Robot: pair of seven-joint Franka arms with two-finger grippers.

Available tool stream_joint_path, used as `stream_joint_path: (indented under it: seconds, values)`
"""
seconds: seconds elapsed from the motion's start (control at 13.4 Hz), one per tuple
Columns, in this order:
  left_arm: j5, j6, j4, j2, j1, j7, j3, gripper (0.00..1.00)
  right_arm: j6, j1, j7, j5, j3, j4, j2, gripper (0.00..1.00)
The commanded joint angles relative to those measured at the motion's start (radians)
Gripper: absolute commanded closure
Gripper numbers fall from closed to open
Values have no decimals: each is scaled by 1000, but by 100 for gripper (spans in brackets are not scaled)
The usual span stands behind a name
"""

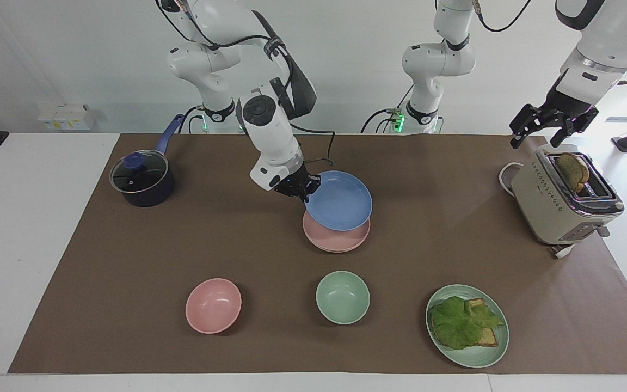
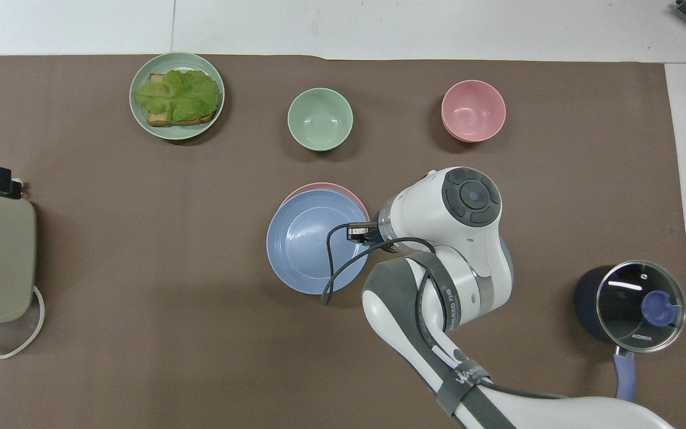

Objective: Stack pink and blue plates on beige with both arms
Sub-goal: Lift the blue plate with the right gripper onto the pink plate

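While the right gripper [image 1: 298, 191] grasps the rim of the blue plate [image 1: 339, 201] with its fingers clenched on the edge that faces the right arm's end of the bench, the plate hangs tilted just over the pink plate [image 1: 340, 238]. Only a crescent of the pink plate shows past the blue one, on the side farther from the robots. The pink plate lies near the middle of the brown mat [image 1: 128, 261] that covers the bench.

Over the beige toaster [image 1: 561, 198] at the left arm's end of the bench, the left gripper [image 1: 552, 130] waits in the air with its fingers released and spread, grasping nothing. A slice of toast [image 1: 573, 170] stands in the toaster's slot.

Farther from the robots than the plates sit a pink bowl [image 1: 213, 305], a green bowl [image 1: 342, 297] and a green plate [image 1: 468, 356] carrying bread topped with lettuce [image 1: 463, 321]. A dark saucepan [image 1: 142, 182] with a glass lid and a blue handle stands toward the right arm's end, close to the robots.
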Motion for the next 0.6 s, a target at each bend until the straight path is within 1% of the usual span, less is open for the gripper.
stream_joint_path:
  seconds: [0.0,0.52]
  values:
    - [15,-10,-5,-6,4,7,-5,0,15,-8,-45,25,-6,-9,-6,100]
    - [15,-10,-5,-6,4,7,-5,0,81,-40,-131,24,-6,-7,11,100]
